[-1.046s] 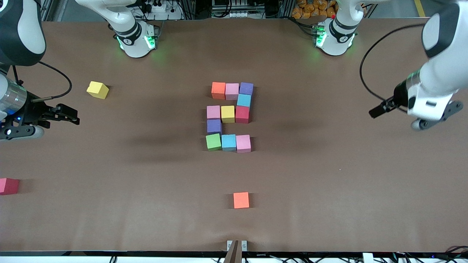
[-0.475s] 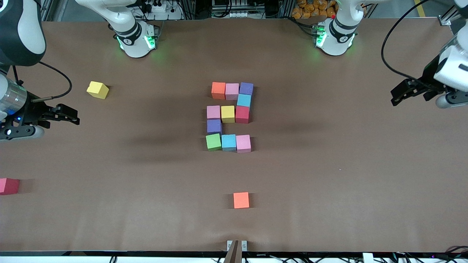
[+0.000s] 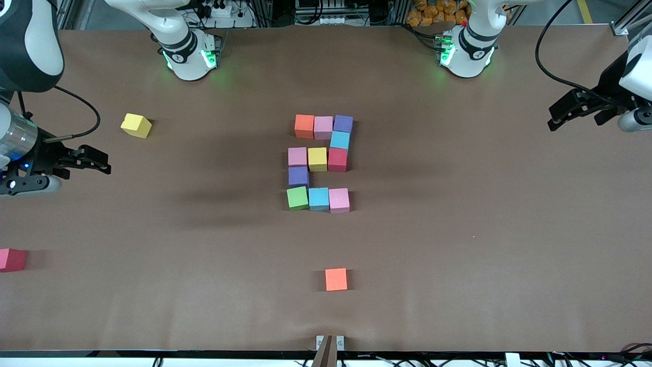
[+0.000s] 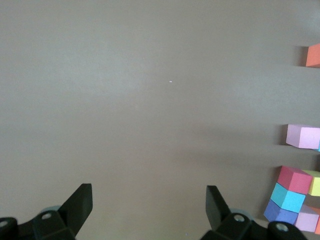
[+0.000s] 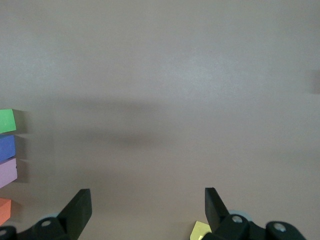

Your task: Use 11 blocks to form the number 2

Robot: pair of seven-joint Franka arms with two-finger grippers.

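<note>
Blocky digit 2 of touching matte coloured cubes (image 3: 319, 162) looks complete; left gripper (image 3: 573, 108) and right gripper (image 3: 89, 159) hang wide-fingered, empty, at table ends. Judged: nothing left to place.

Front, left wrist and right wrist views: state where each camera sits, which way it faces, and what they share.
Front view: high across the brown table, facing both arm bases; shows the digit of small matte coloured cubes, the open left gripper and open right gripper at the table's ends.
Left wrist view: on the left arm's wrist, looking over bare table; own fingertips show.
Right wrist view: on the right arm's wrist, looking over bare table; own fingertips show.
Shared: all three see part of the digit.
</note>
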